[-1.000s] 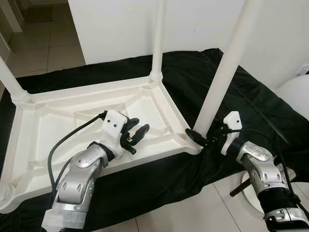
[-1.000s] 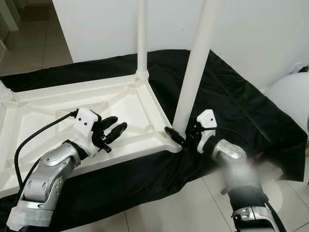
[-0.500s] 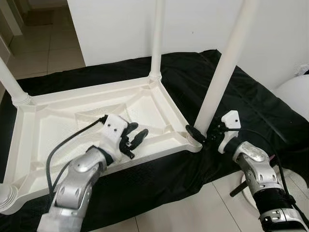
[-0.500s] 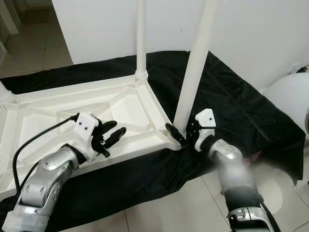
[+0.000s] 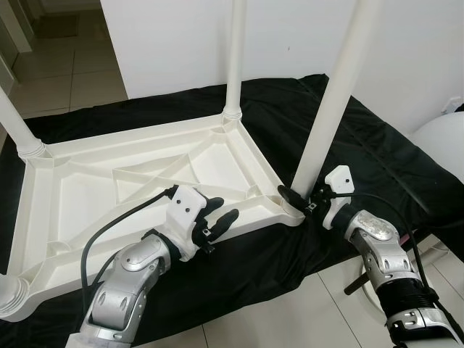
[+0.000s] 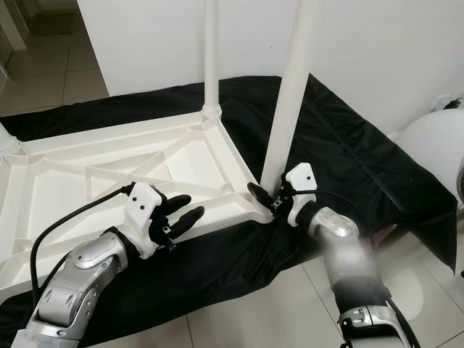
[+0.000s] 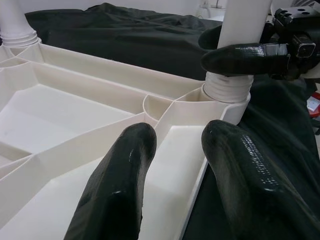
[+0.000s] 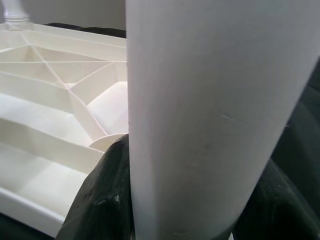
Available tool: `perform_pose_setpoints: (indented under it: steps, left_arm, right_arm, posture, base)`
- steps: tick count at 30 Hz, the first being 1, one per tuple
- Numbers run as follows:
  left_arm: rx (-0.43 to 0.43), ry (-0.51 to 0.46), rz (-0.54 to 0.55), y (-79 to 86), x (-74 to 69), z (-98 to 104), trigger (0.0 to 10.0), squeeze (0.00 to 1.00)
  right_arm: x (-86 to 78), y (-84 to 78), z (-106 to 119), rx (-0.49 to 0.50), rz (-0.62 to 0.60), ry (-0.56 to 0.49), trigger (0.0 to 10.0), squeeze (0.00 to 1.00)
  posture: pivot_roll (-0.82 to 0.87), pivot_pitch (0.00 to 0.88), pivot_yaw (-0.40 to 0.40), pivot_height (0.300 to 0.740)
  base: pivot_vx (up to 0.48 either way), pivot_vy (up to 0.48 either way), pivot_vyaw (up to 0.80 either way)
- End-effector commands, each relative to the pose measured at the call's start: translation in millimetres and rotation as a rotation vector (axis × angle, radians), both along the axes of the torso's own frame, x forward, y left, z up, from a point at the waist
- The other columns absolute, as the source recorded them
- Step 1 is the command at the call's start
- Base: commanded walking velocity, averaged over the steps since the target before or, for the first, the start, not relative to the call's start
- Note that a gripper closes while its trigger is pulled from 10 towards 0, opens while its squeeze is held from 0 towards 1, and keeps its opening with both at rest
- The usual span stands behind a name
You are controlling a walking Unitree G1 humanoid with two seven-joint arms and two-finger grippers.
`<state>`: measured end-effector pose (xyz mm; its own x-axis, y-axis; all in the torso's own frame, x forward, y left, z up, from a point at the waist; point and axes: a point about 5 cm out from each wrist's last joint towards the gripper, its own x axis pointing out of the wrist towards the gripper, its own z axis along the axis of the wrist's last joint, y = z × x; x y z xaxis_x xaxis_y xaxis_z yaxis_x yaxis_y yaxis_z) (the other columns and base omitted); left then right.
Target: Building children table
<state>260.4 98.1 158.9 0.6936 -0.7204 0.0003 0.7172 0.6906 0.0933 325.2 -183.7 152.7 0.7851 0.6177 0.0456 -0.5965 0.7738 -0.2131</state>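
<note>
Here the white table top is seen lying upside down on a black cloth spread over a table above the tiled floor, with legs standing upright in its corner sockets. The near right leg is clasped low down, just above its socket, by the right gripper, whose fingers are closed around the tube on either side. The left gripper is held just over the near rim of the top, its two fingers parted a moderate way and holding nothing. A slip seems the main risk: if the leg is turned or pushed while the top is not steadied, the light plastic frame could be dragged across the cloth, or the leg tipped askew in its socket (how fully it is seated cannot be told). In the right wrist view the leg is shown pressed between the two dark pads, contact that the head views leave vague; in the left wrist view the ribbed collar at the foot of the leg is made plain.
</note>
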Motion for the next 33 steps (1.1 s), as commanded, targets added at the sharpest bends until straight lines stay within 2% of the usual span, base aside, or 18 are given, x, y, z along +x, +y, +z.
perform_pose_setpoints:
  steps: [1,2,3,4,5,7,8,9,11,12,16,17,19,23,25,28,31,33]
  left_arm:
    - [0.003,-0.004,0.045,2.2,0.3,-0.9,10.0,0.00]
    - [0.003,-0.004,0.045,2.2,0.3,-0.9,10.0,0.00]
    - [0.003,-0.004,0.047,2.1,0.4,-1.0,10.0,0.00]
    - [0.003,-0.004,0.047,2.1,0.4,-1.0,10.0,0.00]
    - [0.005,-0.004,0.050,2.0,0.4,-1.1,10.0,0.00]
    - [0.005,-0.004,0.050,2.0,0.4,-1.1,10.0,0.00]
    - [0.008,-0.008,0.053,1.8,1.0,-1.2,10.0,0.00]
    - [0.008,-0.008,0.053,1.8,1.0,-1.2,10.0,0.00]
    - [0.014,-0.015,0.058,1.4,3.2,-0.9,10.0,0.00]
    - [0.014,-0.015,0.058,1.4,3.2,-0.9,10.0,0.00]
    - [0.014,-0.019,0.058,0.3,4.8,-0.5,10.0,0.00]
    - [0.012,-0.019,0.057,-0.7,5.2,-0.5,10.0,0.00]
    - [0.009,-0.019,0.057,-1.2,5.3,-0.3,10.0,0.00]
    - [0.007,-0.020,0.056,-2.0,5.5,0.0,10.0,0.00]
    - [0.004,-0.021,0.059,-1.9,5.9,0.3,10.0,0.00]
    - [0.004,-0.021,0.060,-1.7,6.0,0.4,10.0,0.00]
    - [-0.002,-0.022,0.075,-0.6,5.3,0.2,10.0,0.00]
    - [-0.002,-0.022,0.079,-0.5,5.0,0.2,10.0,0.00]
  right_arm:
    - [-0.1,-6.7,2.7,0.012,-0.072,-0.013,2.1,0.00]
    - [-0.1,-6.7,2.7,0.012,-0.072,-0.013,2.1,0.00]
    - [-0.8,-6.7,2.2,0.016,-0.088,-0.013,4.7,0.00]
    - [-0.8,-6.7,2.2,0.016,-0.088,-0.013,4.7,0.00]
    - [-1.2,-6.6,1.5,0.021,-0.100,-0.012,10.0,0.00]
    - [-1.2,-6.6,1.5,0.021,-0.100,-0.012,10.0,0.00]
    - [-1.7,-6.1,-0.5,0.034,-0.153,0.001,10.0,0.00]
    - [-1.7,-6.1,-0.5,0.034,-0.153,0.001,10.0,0.00]
    - [-4.3,-1.3,-4.3,0.085,-0.276,0.028,10.0,0.00]
    - [-4.3,-1.3,-4.3,0.085,-0.276,0.028,10.0,0.00]
    - [-9.9,13.7,-9.8,0.156,-0.407,0.058,10.0,0.00]
    - [-11.9,24.7,-14.7,0.248,-0.535,0.107,10.0,0.00]
    - [-12.6,29.7,-15.2,0.255,-0.580,0.103,10.0,0.00]
    - [-14.4,40.8,-16.1,0.276,-0.641,0.109,10.0,0.00]
    - [-14.9,53.6,-17.7,0.302,-0.689,0.126,10.0,0.00]
    - [-15.0,57.4,-18.1,0.312,-0.703,0.132,10.0,0.00]
    - [-16.6,73.7,-11.0,0.350,-0.685,0.141,10.0,0.00]
    - [-17.5,76.2,-8.2,0.354,-0.678,0.141,10.0,0.00]
  posture:
    - [-0.02,0.056,-0.009,0.740]
    - [-0.02,0.056,-0.009,0.740]
    - [-0.02,0.056,-0.009,0.740]
    - [-0.02,0.056,-0.009,0.740]
    - [-0.02,0.056,-0.009,0.740]
    - [-0.02,0.056,-0.009,0.740]
    - [-0.03,0.059,-0.004,0.740]
    - [-0.03,0.059,-0.004,0.740]
    - [-0.04,0.062,0.003,0.740]
    - [-0.04,0.062,0.003,0.740]
    - [-0.05,0.064,0.010,0.740]
    - [-0.05,0.065,0.013,0.740]
    - [-0.06,0.066,0.014,0.740]
    - [-0.06,0.066,0.014,0.740]
    - [-0.06,0.070,0.011,0.740]
    - [-0.06,0.070,0.011,0.740]
    - [-0.05,0.074,0.005,0.740]
    - [-0.04,0.075,0.004,0.740]
  base:
    - [0.000,0.000,0.00]
    - [0.000,0.000,0.00]
    - [0.000,0.000,0.00]
    - [0.000,0.000,0.00]
    - [0.000,0.000,0.00]
    - [0.000,0.000,0.00]
    - [0.000,0.000,0.00]
    - [0.000,0.000,0.00]
    - [0.000,0.000,0.00]
    - [0.000,0.000,0.00]
    - [0.000,0.000,0.00]
    - [0.000,0.000,0.00]
    - [0.000,0.000,0.00]
    - [0.000,0.000,0.00]
    - [0.000,0.000,0.00]
    - [0.000,0.000,0.00]
    - [0.000,0.000,0.00]
    - [0.000,0.000,0.00]
